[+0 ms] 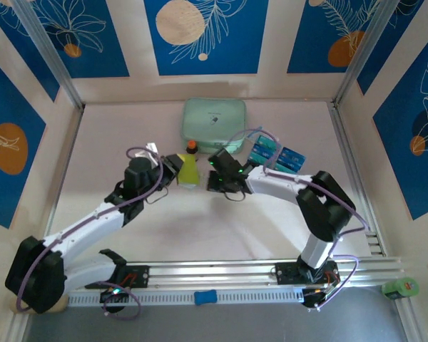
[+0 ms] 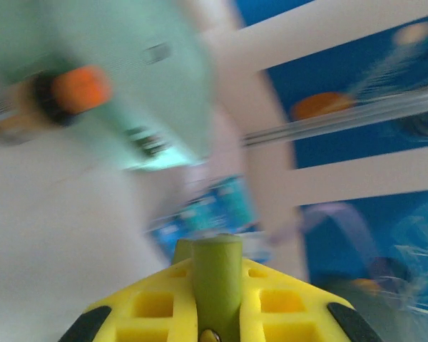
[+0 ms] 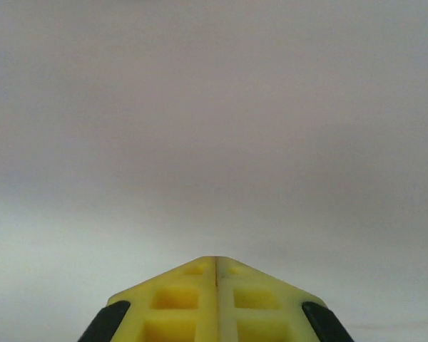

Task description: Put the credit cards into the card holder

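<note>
We are pinching the olive card holder [image 2: 217,251] in our left end effector [image 2: 217,274], blue cards [image 2: 212,211] lying just ahead of it. Our right end effector [image 3: 215,262] is hovering closed, empty.

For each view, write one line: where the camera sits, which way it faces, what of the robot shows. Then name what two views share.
Top external: above and behind the bases, looking down on the table; left arm, right arm show.
Left wrist: on left arm, facing mint case and blue cards; jaws shut on olive card holder.
Right wrist: on right arm, facing bare pale surface; jaws shut.
Shared: top and left wrist both show mint case, blue cards.
</note>
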Available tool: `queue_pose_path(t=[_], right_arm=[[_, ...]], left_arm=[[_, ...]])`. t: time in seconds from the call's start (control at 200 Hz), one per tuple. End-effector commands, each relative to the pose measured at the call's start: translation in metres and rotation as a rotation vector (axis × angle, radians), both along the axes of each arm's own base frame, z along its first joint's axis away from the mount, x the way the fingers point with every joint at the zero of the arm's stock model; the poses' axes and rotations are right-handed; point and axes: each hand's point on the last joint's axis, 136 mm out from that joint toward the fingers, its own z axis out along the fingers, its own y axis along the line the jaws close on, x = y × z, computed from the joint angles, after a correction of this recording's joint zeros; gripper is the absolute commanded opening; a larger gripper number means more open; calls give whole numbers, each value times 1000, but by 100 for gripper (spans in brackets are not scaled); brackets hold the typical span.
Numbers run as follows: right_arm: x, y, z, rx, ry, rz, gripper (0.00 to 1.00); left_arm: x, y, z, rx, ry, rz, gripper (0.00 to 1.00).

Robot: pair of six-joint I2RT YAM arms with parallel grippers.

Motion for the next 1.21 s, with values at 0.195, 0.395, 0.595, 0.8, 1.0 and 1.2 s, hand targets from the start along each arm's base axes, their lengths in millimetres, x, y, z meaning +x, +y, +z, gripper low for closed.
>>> queue_pose_path(t=[0.195, 0.395, 0.595, 0.8, 1.0, 1.2], right_arm=[[-18, -72, -3, -214, 65, -47, 0], [-13, -49, 69, -16, -51, 21, 0], [-14, -20, 147, 328, -143, 124, 28], [-16, -14, 196, 593, -191, 136, 59], [-16, -4, 217, 767, -206, 140, 63], [-8, 2, 215, 863, -196, 115, 61]], left_arm=[[-6, -10, 86, -182, -217, -53, 0], [-3, -10, 70, -156, -197, -42, 0], [3, -13, 56, -155, -184, -42, 0], [15, -14, 48, -257, -185, -6, 0], [25, -14, 52, -371, -195, 19, 0], [30, -13, 57, -468, -198, 29, 0]])
